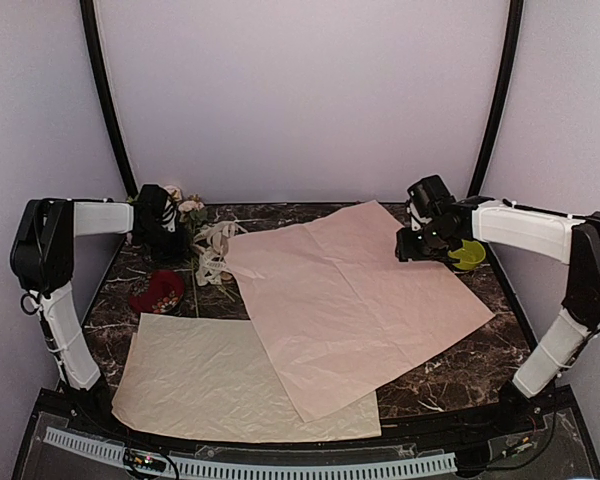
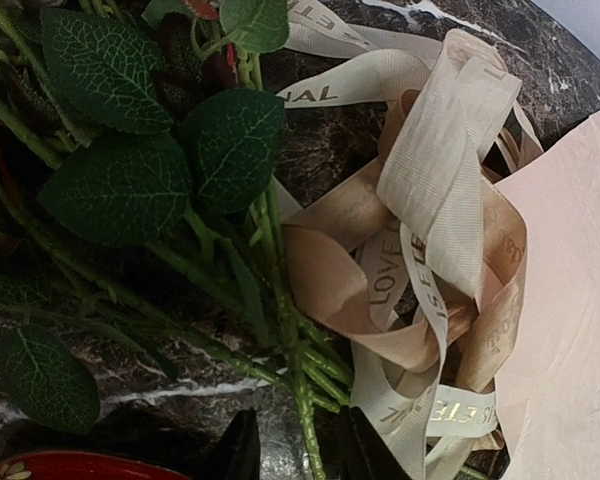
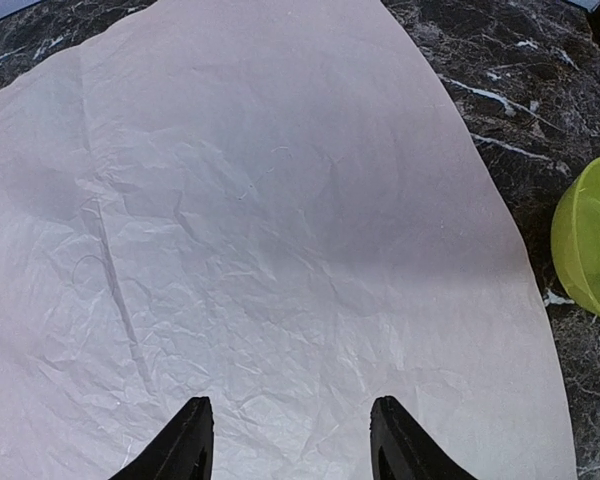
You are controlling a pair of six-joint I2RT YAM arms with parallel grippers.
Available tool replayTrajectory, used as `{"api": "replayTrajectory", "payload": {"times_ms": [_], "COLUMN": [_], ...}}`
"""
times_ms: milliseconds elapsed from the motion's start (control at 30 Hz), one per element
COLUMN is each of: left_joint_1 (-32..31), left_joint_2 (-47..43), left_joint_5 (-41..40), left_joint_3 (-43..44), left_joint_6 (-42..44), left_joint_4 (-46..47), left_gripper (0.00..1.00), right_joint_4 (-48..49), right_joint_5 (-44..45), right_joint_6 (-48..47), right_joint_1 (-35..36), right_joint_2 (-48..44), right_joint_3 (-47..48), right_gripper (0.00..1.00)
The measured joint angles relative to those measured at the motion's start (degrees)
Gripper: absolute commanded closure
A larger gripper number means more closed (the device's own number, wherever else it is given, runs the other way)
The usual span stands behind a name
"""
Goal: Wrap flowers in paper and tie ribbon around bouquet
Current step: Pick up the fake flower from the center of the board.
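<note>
The flowers (image 1: 185,208) lie at the far left corner of the tabletop (image 1: 450,370). The left jaws straddle their thin green stems with a small gap on each side, not clamped. Just beside the stems, the tan ribbon (image 2: 330,290) is tangled with a paler cream ribbon (image 2: 440,130). Gold lettering on the loops reads "LOVE", plus the fragment "IAL". The pink paper (image 1: 360,300) lies flat from the centre toward the far right corner, its near corner overlapping a cream sheet (image 1: 210,380). The right jaws hang released above the paper, holding nothing. A red bowl (image 1: 158,292) sits near the left edge and a yellow-green bowl (image 1: 468,255) near the right.
</note>
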Motion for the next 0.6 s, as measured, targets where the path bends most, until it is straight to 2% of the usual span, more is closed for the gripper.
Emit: {"api": "replayTrajectory", "payload": {"times_ms": [267,333,400,433,600], "left_joint_1": [0.0,0.0,0.0,-0.2,-0.2], "left_joint_2": [2.9,3.7,4.4,4.6,4.6], "left_joint_5": [0.1,0.1,0.1,0.2,-0.2], "left_joint_3": [0.0,0.0,0.0,0.0,0.0], "left_joint_6": [0.0,0.0,-0.2,0.1,-0.4], "left_joint_4": [0.0,0.0,0.0,-0.1,0.1], "left_gripper": [0.70,0.76,0.95,1.00,1.00], "right_joint_4": [0.0,0.0,0.0,-0.1,-0.2], "right_joint_5": [0.0,0.0,-0.1,-0.1,-0.1], "right_joint_6": [-0.2,-0.2,-0.2,-0.2,-0.4], "right_joint_1": [0.1,0.1,0.1,0.1,0.1], "right_joint_2": [0.1,0.2,0.6,0.8,1.1], "right_joint_3": [0.0,0.0,0.0,0.0,0.0], "right_gripper": [0.45,0.45,0.45,0.45,0.45]}}
